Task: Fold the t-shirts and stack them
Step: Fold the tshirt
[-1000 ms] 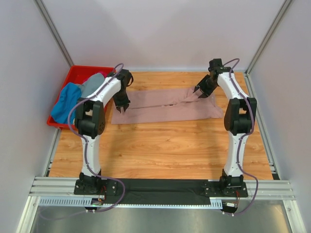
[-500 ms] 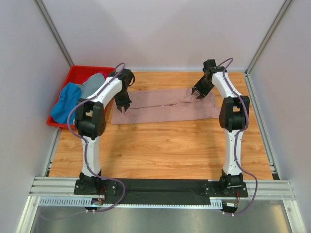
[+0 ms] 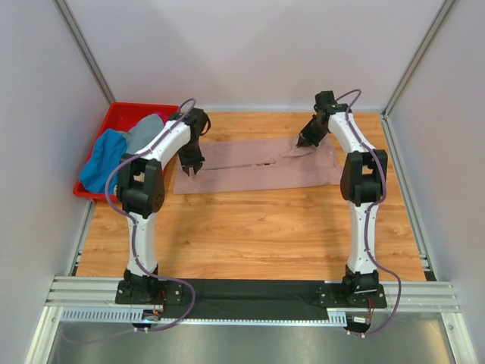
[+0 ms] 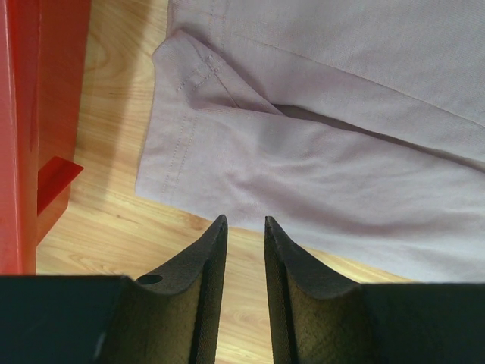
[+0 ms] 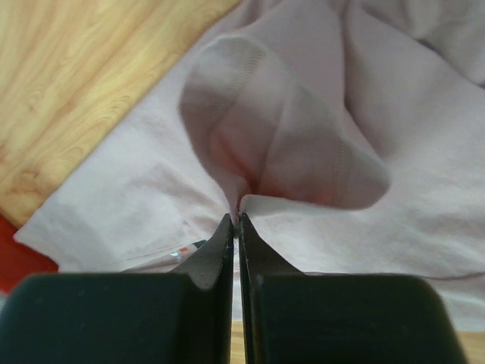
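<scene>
A dusty-pink t-shirt (image 3: pixel 258 167) lies as a long strip across the far part of the wooden table. My left gripper (image 3: pixel 191 168) hangs over the strip's left end, just off its near edge. In the left wrist view that gripper (image 4: pixel 242 220) is open a narrow gap, with only bare wood between the fingers and the pink t-shirt (image 4: pixel 326 174) beyond them. My right gripper (image 3: pixel 303 144) is at the shirt's far right part. In the right wrist view it (image 5: pixel 236 218) is shut on a pinched-up fold of the pink t-shirt (image 5: pixel 303 98).
A red crate (image 3: pixel 114 117) stands at the far left and holds a blue t-shirt (image 3: pixel 102 163) and a grey t-shirt (image 3: pixel 144 130). The crate's wall (image 4: pixel 30 114) is close to the left of my left gripper. White enclosure walls surround the table.
The right gripper has shifted a little left and toward the back, and has closed on the pink shirt's cloth. The left arm has not moved.
</scene>
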Controlling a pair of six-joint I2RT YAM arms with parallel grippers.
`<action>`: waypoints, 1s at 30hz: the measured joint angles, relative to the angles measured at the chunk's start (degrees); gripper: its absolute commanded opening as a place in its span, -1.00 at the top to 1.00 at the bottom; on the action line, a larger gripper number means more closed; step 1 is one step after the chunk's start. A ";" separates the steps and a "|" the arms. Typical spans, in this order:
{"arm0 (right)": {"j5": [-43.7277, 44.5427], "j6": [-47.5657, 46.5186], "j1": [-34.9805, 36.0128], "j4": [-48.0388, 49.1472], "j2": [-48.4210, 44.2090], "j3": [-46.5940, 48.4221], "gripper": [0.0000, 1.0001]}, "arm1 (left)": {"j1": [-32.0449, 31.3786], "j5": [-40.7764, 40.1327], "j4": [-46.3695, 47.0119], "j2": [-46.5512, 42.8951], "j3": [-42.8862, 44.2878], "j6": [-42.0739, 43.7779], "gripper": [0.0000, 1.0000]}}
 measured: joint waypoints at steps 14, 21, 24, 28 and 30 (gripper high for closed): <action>-8.26 -0.96 3.19 11.43 1.22 0.07 0.36 | -0.33 -0.09 0.17 0.00 -2.40 0.24 0.33; -8.70 -2.32 2.40 10.14 1.64 0.48 0.31 | -0.57 1.73 2.80 -0.11 -5.86 1.53 0.32; -6.45 -2.38 1.07 7.50 -1.57 -3.02 0.42 | -0.68 2.51 3.30 0.22 -6.43 2.36 0.32; -1.40 -3.06 -1.22 3.21 -10.38 -14.47 0.49 | -0.74 1.81 3.15 1.77 -6.23 2.99 0.33; 1.29 -3.43 -2.34 1.64 -13.68 -19.02 0.52 | -0.74 0.63 3.13 2.60 -6.58 3.02 0.32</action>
